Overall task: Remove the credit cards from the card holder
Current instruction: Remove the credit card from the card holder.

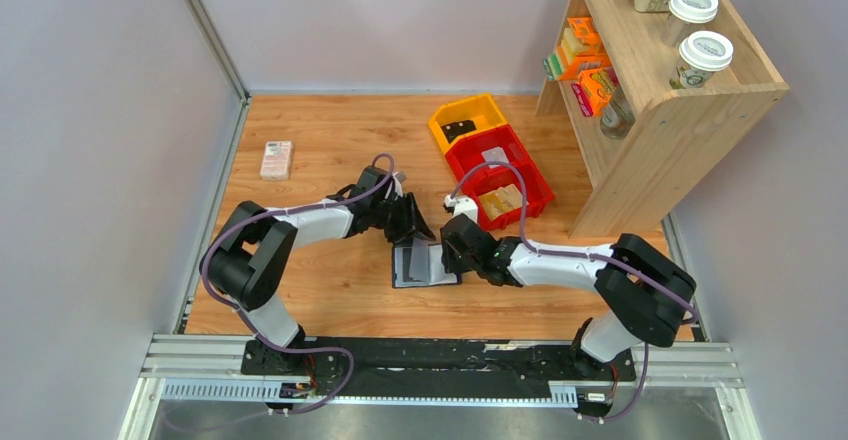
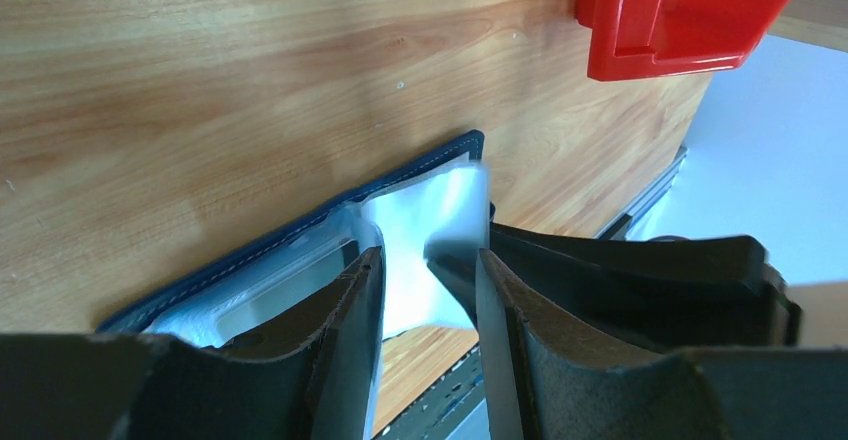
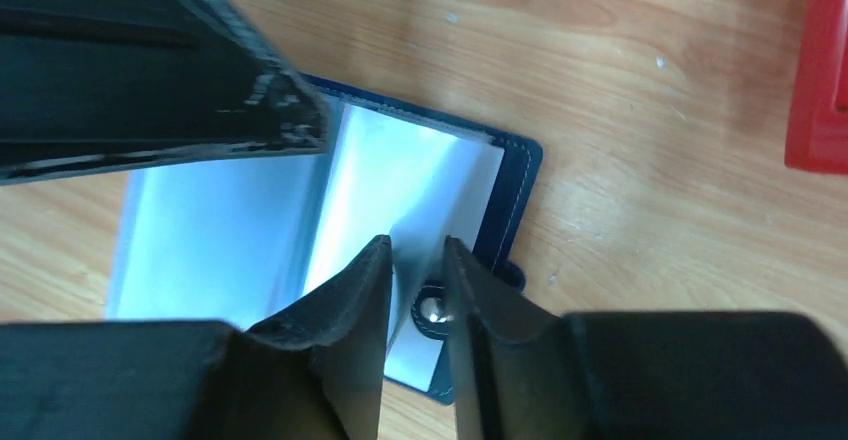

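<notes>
Card holder point(image 1: 425, 265) open flat — right gripper point(image 3: 418, 260) closing on a pocket sheet, snap stud point(image 3: 432, 308) visible only there — left gripper point(image 2: 428, 260) slightly parted.

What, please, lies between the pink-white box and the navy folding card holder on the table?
Bare wooden table and the left gripper, per the top view.

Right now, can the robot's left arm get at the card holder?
Probably yes: the left gripper is already at the open card holder, fingers astride a clear pocket sheet. Only the right gripper crowds nearby.
</notes>
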Tool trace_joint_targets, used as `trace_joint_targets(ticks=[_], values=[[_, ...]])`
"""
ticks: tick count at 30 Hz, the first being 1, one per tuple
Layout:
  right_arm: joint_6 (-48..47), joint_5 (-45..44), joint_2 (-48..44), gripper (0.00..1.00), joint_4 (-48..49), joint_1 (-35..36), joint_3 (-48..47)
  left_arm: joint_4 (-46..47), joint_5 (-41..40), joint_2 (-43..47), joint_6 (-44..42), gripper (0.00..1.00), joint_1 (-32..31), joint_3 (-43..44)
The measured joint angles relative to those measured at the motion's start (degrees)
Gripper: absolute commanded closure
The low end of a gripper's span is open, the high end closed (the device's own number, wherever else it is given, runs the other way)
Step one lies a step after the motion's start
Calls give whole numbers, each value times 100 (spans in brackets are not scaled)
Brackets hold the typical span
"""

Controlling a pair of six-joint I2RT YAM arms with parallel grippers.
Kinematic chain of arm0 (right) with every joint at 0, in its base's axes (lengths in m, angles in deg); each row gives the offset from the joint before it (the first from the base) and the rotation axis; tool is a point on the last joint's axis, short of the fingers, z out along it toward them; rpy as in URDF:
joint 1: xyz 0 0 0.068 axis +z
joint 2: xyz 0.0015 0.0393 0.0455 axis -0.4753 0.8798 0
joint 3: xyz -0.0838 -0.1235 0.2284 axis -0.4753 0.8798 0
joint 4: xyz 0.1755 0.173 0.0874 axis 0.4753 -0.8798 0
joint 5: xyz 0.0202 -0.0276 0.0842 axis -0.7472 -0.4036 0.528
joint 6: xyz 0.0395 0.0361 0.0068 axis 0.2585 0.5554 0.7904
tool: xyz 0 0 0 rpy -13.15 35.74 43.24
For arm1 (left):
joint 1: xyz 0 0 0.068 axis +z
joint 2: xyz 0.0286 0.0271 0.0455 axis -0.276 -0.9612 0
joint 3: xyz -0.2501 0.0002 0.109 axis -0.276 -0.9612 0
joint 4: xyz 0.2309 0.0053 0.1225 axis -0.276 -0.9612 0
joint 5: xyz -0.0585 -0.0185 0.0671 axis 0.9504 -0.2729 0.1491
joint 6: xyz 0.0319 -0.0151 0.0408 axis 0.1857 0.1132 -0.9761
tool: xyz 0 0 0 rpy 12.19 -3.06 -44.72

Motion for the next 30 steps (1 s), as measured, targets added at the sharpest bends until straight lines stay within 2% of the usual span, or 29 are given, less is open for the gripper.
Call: trace_joint_targets(ticks=[4, 6, 11, 17, 22, 24, 27, 30], values=[[155, 131, 127, 93, 76, -164, 133, 9, 2, 0, 70, 52, -39, 0], [258, 317, 144, 99, 293, -295, 208, 35, 15, 0, 96, 52, -81, 0], [549, 1082, 267, 100, 1172, -686, 466, 181, 70, 0, 225, 52, -188, 0], [809, 1639, 575, 99, 1893, -813, 516, 264, 52, 0, 271, 52, -195, -20], [896, 1617, 588, 93, 1939, -824, 520, 348, -90, -55, 262, 52, -219, -192], [898, 1563, 529, 86, 1904, -813, 562, 391, -173, -155, 243, 52, -229, -313], [901, 1370, 328, 68, 1714, -798, 667, 509, -87, -256, 260, 52, -229, -367], [855, 1091, -81, 63, 1335, -778, 734, 621, -55, -304, 249, 52, -236, -365]])
